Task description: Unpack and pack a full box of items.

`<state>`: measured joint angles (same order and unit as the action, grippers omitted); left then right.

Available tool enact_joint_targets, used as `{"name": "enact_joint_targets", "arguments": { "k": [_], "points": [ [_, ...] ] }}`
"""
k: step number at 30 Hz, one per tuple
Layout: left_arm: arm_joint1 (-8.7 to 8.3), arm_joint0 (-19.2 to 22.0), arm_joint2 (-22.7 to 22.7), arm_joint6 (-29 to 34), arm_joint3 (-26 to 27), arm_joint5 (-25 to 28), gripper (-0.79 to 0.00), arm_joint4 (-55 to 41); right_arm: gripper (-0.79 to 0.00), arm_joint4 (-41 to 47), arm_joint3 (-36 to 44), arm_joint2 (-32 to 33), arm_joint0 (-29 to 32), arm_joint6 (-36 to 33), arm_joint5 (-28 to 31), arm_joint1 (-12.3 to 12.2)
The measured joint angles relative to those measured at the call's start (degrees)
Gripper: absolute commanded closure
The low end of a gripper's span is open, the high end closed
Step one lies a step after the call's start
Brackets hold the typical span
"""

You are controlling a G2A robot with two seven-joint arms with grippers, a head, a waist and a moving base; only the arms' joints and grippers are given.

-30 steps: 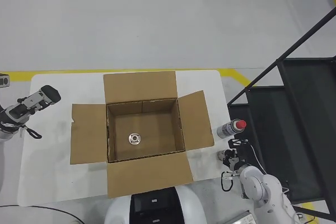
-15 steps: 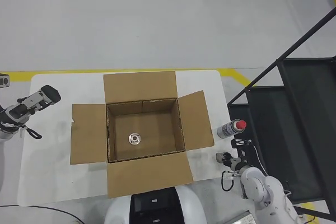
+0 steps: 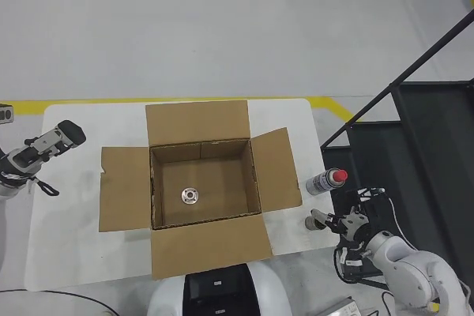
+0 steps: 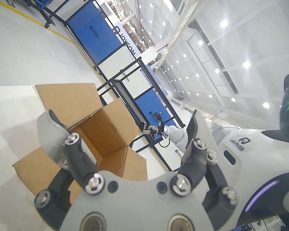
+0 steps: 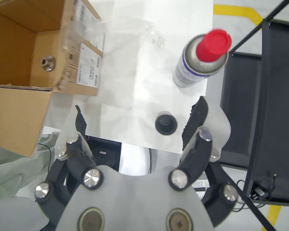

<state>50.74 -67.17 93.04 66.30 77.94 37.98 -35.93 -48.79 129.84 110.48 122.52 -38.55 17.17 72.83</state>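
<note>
Centre of the white worktop (image 3: 71,245), and there sits the open brown cardboard box (image 3: 205,126), all four flaps folded out flat. Down on its floor, a touch toward 8 o'clock from the middle, lies one small round metal fitting (image 3: 189,193), all on its own. Over at 3 o'clock from the box, right by the worktop's edge, the silver spray can with the red cap (image 3: 325,181) stands on its base. At 4 o'clock from the box, near the worktop's corner, rests a small dark round cup-shaped piece (image 5: 166,126), mouth up. The right gripper (image 5: 139,115) hangs over that corner with its fingers (image 5: 200,111) spread wide, and the dark piece stands on the worktop beyond and below the fingertips, clear of both fingers. Nothing pinched there. A crumpled clear plastic bag (image 5: 158,40) lies between the 3 o'clock flap and the spray can. Across at 9 o'clock the left gripper (image 4: 121,115) is held up off the worktop's edge, well apart from the box, fingers spread and holding nothing
</note>
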Motion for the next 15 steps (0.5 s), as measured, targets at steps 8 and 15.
{"name": "enact_joint_targets", "arguments": {
  "k": [8, 15],
  "points": [
    [0.0, 0.0, 0.0, 0.0, 0.0, 0.0, -0.785, 0.0, -0.785, 2.62, 4.84, -1.84, -1.84, -0.53, 4.36, -0.53],
    [0.0, 0.0, 0.0, 0.0, 0.0, 0.0, -0.785, 0.0, -0.785, -0.45, 4.81, -7.76, -7.22, -1.01, 2.44, -0.87]
  ]
}}
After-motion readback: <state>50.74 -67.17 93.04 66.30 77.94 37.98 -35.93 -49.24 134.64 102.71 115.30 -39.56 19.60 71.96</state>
